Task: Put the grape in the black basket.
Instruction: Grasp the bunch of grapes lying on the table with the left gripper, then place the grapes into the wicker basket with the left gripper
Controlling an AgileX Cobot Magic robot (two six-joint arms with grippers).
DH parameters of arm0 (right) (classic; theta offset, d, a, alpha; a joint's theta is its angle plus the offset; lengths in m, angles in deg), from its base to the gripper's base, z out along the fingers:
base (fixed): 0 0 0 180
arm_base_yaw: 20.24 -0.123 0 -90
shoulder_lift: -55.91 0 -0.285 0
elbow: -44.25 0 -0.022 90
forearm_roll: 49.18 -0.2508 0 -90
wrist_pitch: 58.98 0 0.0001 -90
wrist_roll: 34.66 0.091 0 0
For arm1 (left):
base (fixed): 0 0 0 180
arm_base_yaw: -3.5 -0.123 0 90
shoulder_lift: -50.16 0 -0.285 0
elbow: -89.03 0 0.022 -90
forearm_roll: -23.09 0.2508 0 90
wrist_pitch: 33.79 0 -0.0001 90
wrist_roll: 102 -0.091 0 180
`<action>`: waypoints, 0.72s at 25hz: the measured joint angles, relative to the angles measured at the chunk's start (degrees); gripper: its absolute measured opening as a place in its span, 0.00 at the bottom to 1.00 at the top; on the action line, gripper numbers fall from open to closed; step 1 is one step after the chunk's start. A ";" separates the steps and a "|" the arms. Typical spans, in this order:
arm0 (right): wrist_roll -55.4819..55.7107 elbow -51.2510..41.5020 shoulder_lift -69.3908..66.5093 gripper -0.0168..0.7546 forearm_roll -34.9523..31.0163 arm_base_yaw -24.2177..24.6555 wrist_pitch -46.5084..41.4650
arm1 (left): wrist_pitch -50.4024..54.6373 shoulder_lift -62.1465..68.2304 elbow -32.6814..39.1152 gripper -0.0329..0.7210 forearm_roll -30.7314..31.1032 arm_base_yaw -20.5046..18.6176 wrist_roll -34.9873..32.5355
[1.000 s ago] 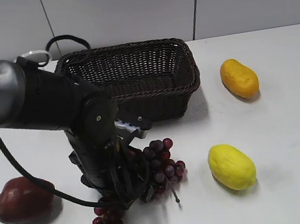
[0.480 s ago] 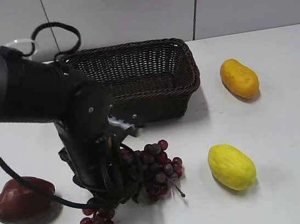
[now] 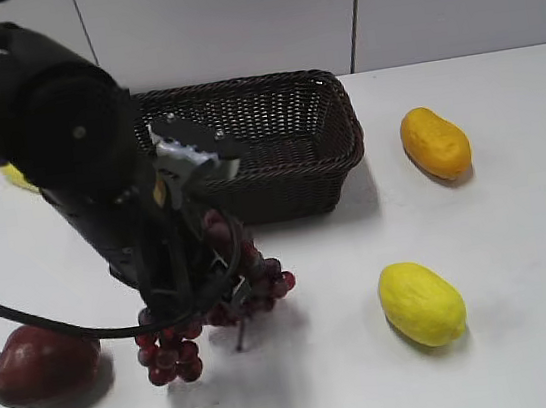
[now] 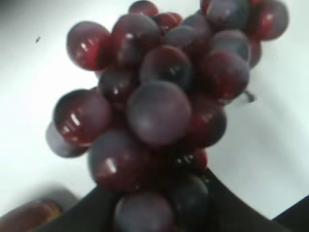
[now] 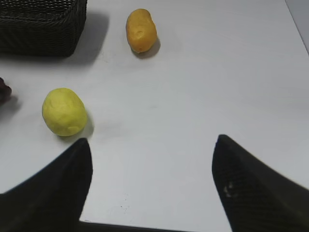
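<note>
Just before the black basket (image 3: 244, 137), the left tool (image 3: 197, 274) hangs clamped on the grape (image 3: 228, 285); only the right wrist view shows the right tool (image 5: 152, 186), spread apart

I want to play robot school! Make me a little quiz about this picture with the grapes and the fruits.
1. True or false: the grape is already inside the black basket.
2. Which pincer holds the grape? A) left pincer B) right pincer C) neither
3. Fill in: the dark red fruit near the table's front left corner is an ____.

Key:
1. False. The bunch hangs in front of the basket, lifted off the table.
2. A. The right pincer is open over bare table.
3. apple.
</note>
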 joint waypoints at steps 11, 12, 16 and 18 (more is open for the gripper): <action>0.00 0.00 0.00 0.78 0.00 0.00 0.00 | -3.21 -12.73 0.00 0.44 1.67 0.00 0.00; 0.00 0.00 0.00 0.78 0.00 0.00 0.00 | -4.70 -14.00 0.00 0.44 2.04 0.00 0.00; 0.00 0.00 0.00 0.78 0.00 0.00 0.00 | -13.52 -18.29 0.00 0.44 4.97 0.00 0.00; 0.00 0.00 0.00 0.78 0.00 0.00 0.00 | -19.36 -19.88 0.00 0.44 7.02 0.00 0.00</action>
